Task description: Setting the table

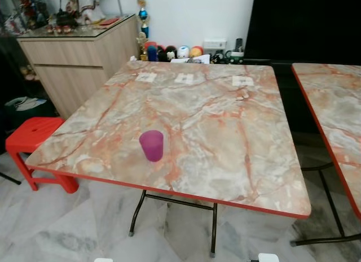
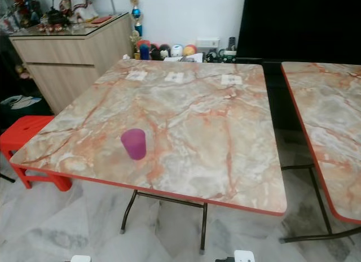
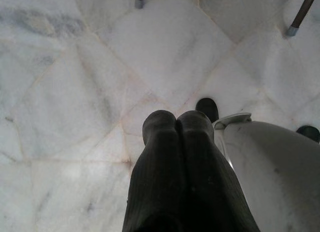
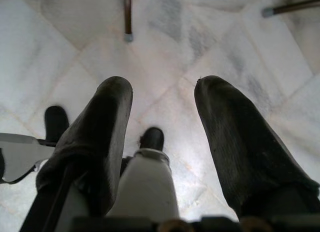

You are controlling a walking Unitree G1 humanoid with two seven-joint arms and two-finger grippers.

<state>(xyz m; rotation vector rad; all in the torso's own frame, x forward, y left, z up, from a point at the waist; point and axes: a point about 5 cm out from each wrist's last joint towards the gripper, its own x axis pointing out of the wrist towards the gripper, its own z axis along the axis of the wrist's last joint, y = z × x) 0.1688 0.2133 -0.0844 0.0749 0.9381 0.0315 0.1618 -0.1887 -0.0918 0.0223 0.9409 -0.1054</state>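
Observation:
A purple plastic cup [image 1: 152, 145] stands upright on the marble-patterned table [image 1: 225, 121], near its front left edge. Three small white cards [image 1: 186, 78] lie in a row along the table's far side. My left gripper [image 3: 177, 126] hangs down over the floor tiles with its two black fingers pressed together, holding nothing. My right gripper [image 4: 163, 99] also hangs toward the floor, its fingers spread wide apart and empty.
A red plastic stool [image 1: 32, 139] sits at the table's left corner. Behind it stands a wooden sideboard [image 1: 79, 59] with ornaments on top. A second marble table [image 1: 333, 115] is at the right, a narrow gap between them. Small toys [image 1: 169, 52] line the back wall.

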